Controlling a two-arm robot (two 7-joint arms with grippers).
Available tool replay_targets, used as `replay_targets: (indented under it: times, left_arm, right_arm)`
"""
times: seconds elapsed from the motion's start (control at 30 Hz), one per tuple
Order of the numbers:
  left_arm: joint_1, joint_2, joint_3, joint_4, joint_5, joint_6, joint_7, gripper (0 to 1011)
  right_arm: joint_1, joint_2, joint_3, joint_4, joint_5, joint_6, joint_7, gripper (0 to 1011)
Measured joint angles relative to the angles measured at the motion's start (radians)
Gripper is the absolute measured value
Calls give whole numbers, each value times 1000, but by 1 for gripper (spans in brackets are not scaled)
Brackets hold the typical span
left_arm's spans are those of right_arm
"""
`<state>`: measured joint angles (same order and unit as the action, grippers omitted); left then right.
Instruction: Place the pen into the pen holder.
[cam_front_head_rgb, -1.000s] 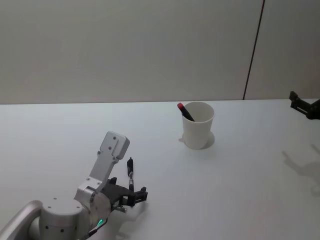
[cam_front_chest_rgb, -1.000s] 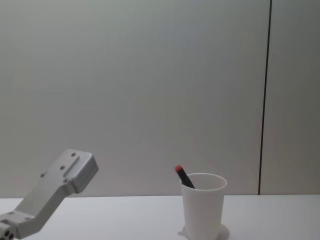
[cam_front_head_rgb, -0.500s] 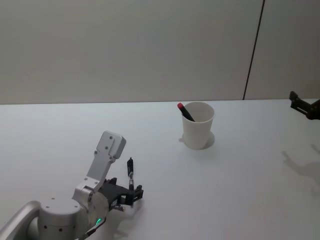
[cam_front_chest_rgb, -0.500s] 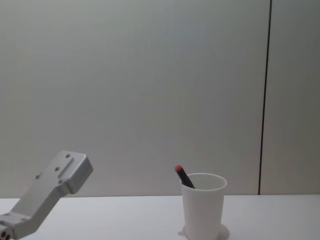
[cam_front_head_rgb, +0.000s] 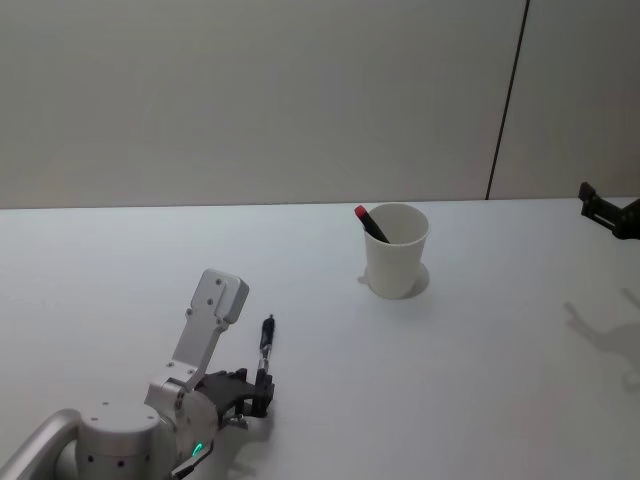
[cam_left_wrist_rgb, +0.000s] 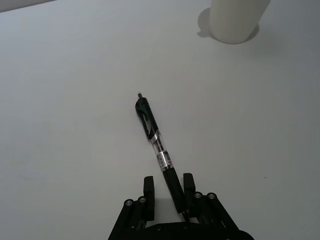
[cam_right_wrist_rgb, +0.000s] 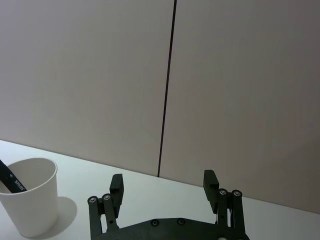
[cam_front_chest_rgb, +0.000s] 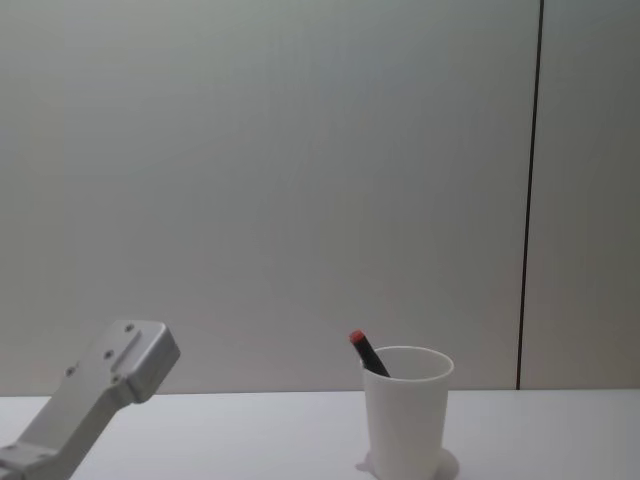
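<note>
Left wrist view gives the clearest answer about the grasp: the left gripper (cam_left_wrist_rgb: 168, 185) has its two fingers (cam_left_wrist_rgb: 148, 187) spread, one on each side of the dark grip end of the pen (cam_left_wrist_rgb: 157, 145). The pen lies flat on the white table (cam_left_wrist_rgb: 60, 100) and seems to lean closer to one finger, so I judge it is framed but not yet pinched. The gripper is low, near the table's near edge on the left part, probably because a thin pen can only be caught when the fingers come down almost to the surface. The pen's clip end points away, toward the table's far edge. In the head view the pen holder (cam_front_head_rgb: 397, 250) stands upright toward the far edge, a little right of the middle and well apart from the pen (cam_front_head_rgb: 265, 345). A red-capped pen (cam_front_head_rgb: 370, 222) already leans inside it against the rim. The right gripper (cam_right_wrist_rgb: 163, 181) has its fingers wide apart and holds nothing. It hangs over the right edge of the table, likely parked so that the way stays free.
</note>
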<state>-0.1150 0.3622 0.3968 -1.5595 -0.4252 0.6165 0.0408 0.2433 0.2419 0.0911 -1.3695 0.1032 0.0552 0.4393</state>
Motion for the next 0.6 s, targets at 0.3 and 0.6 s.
replay_targets:
  times: [0.3,0.6]
  left_arm:
    - [3,-8,-1,19,-10,-6,-11,136]
    - [5,-11,-1,29,-11,-16,-20,127]
  right_arm:
    - [0,0,0,0,0,0,0,1002]
    - [0,0,0,0,0,0,0,1002]
